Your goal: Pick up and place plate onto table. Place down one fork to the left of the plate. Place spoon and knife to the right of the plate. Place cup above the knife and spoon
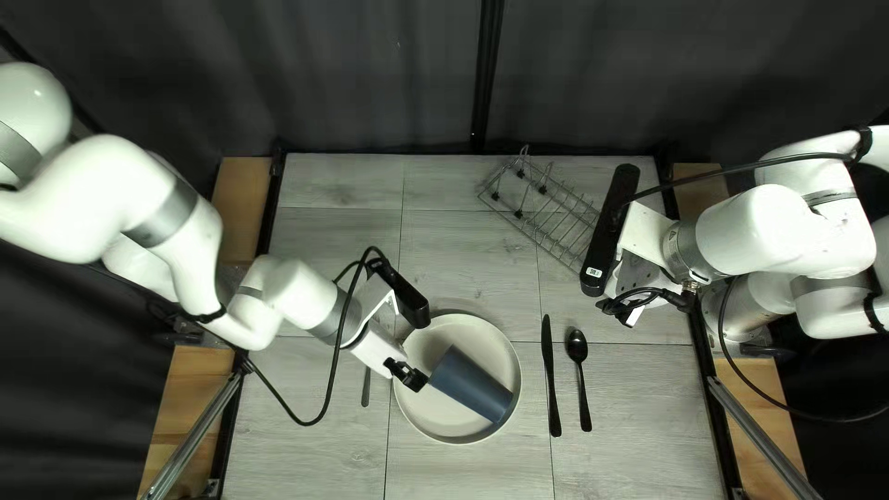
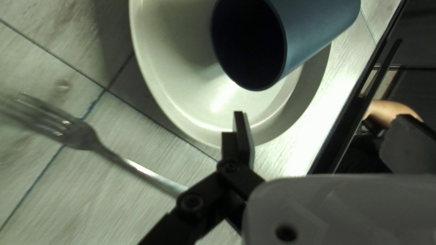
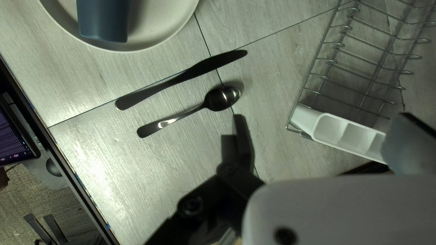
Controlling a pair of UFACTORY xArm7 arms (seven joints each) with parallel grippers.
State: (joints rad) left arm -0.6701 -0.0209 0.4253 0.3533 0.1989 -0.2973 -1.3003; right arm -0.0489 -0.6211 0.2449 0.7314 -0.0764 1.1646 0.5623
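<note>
The plate (image 1: 421, 407) lies face up on the tabletop (image 1: 639, 444), toward the near edge and roughly midway between the left and right edges. On it the blue cup (image 1: 470, 384) lies on its side, mouth toward the robot's left tool (image 1: 414, 377), base angled toward the near right corner. That tool is open; it sits just beside the cup's mouth. The fork (image 2: 81, 136) rests left of the plate, partly under the left arm. Right of the plate are the knife (image 1: 551, 380) and, on its far side from the plate, the spoon (image 1: 582, 380), both with handles toward the near edge. The right tool (image 1: 633, 313) is raised near the right edge, likewise open. A wire rack (image 1: 546, 211) stands by the far right corner, a white divided holder (image 3: 343, 131) at its end. A small white label (image 1: 594, 272) marks the right arm's black bar (image 1: 611, 222), and a lit screen (image 3: 13, 136) shows beyond the near edge.
</note>
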